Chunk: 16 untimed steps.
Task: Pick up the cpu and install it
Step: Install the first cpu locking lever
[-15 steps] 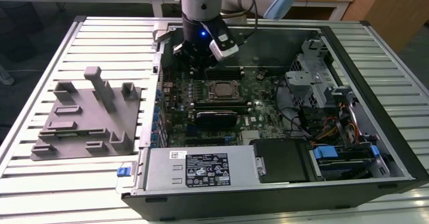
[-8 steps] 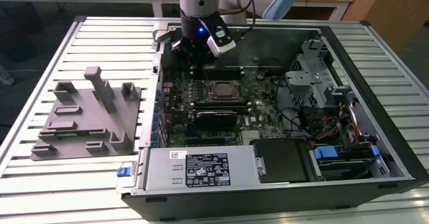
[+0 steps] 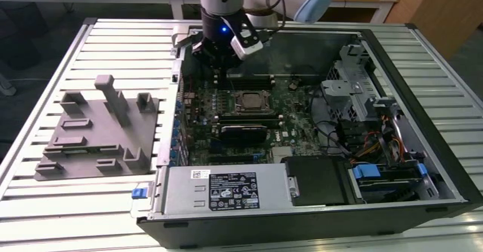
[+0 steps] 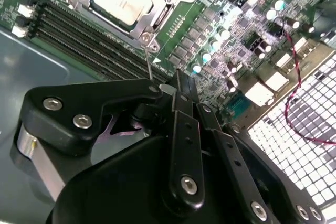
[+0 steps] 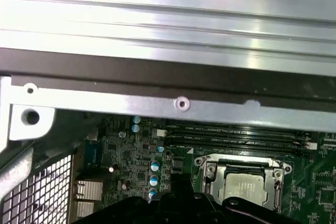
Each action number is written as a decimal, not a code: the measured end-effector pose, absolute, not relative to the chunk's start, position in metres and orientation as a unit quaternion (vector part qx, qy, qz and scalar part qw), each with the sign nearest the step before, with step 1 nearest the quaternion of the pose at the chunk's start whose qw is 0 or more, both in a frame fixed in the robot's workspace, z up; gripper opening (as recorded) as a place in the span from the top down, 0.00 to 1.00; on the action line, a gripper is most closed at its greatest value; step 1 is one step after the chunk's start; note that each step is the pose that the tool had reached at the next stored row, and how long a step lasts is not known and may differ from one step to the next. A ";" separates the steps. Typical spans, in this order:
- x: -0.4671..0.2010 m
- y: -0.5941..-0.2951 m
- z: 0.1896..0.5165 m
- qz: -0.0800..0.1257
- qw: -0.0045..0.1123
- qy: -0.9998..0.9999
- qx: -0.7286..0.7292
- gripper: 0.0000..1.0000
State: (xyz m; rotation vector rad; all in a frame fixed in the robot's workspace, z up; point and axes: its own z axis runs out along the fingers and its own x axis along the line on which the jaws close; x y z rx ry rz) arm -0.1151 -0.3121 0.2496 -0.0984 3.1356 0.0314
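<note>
In the exterior view my gripper (image 3: 219,66) hangs over the motherboard (image 3: 294,113) inside the open case (image 3: 302,229), near the board's far corner on the exterior view's left. The cpu (image 3: 250,100) lies in its socket (image 3: 252,111) mid-board, apart from me. A grey fixture (image 3: 98,130) sits on the table (image 3: 45,207) beside the case.

In the second wrist view my fingers (image 4: 184,129) are drawn together at the tips, with the socket's thin metal lever running up to them.

In the first wrist view the cpu (image 5: 244,188) sits beside the memory slots (image 5: 236,137).
</note>
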 end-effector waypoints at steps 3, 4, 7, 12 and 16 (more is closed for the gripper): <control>-0.116 -0.309 0.251 0.010 0.003 0.999 -0.031 0.89; -0.116 -0.308 0.251 0.010 0.003 0.999 -0.031 0.89; -0.116 -0.306 0.251 0.010 0.004 0.999 -0.031 0.89; -0.116 -0.306 0.252 0.010 0.004 0.999 -0.031 0.89; -0.114 -0.306 0.252 0.010 0.004 0.999 -0.031 0.89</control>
